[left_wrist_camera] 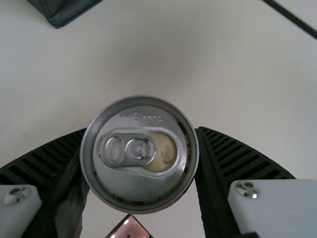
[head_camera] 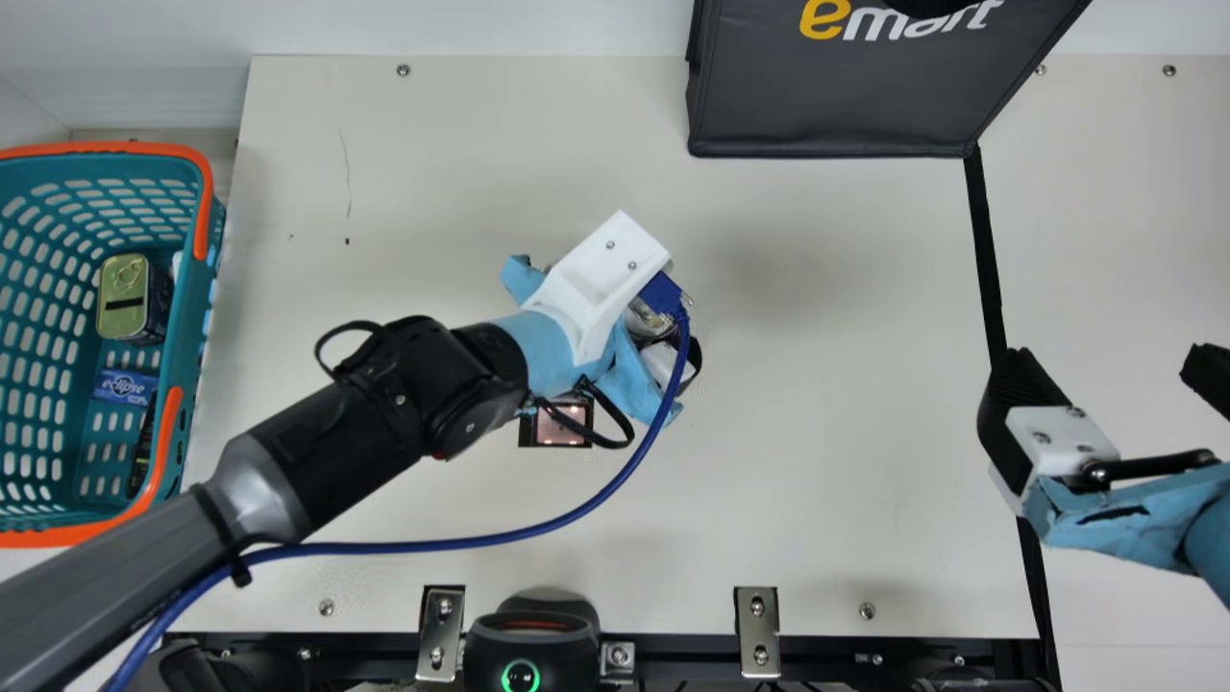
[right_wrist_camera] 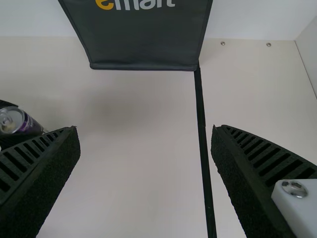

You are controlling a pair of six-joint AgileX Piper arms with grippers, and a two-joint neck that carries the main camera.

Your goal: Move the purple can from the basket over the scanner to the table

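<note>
Over the middle of the table, my left gripper (head_camera: 603, 274) hangs beside the lit square scanner window (head_camera: 563, 424). In the left wrist view this gripper (left_wrist_camera: 140, 133) is shut on the purple can (left_wrist_camera: 136, 184), its silver lid and pull tab facing the camera; the scanner window (left_wrist_camera: 130, 228) shows past the can's rim. The can's purple side (right_wrist_camera: 30, 125) appears at the edge of the right wrist view. Beyond the table's right-hand black strip, my right gripper (head_camera: 1115, 370) stands open, and in its own wrist view the gripper (right_wrist_camera: 146, 130) holds nothing.
A teal basket (head_camera: 183, 327) with orange trim at the left holds a tin (head_camera: 123, 296) and a blue pack (head_camera: 125, 386). A dark bag (head_camera: 836, 106) stands at the back. A black device (head_camera: 531, 634) with a green ring sits at the front edge.
</note>
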